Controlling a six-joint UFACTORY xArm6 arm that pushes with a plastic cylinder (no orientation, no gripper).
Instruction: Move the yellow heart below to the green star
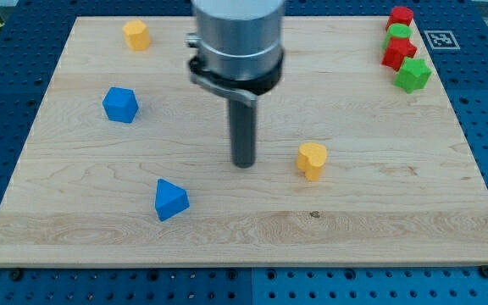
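Observation:
The yellow heart (312,159) lies right of the board's middle. My tip (243,163) rests on the board just to the heart's left, a short gap apart. The green star (413,74) sits at the view's top right, the lowest of a cluster of blocks. The heart is well to the left of and below the star.
A red block (401,15), a green block (398,35) and another red block (397,52) are stacked closely above the star. A yellow hexagon-like block (135,35) is at top left, a blue block (120,104) at left, and a blue triangle (171,200) at lower left.

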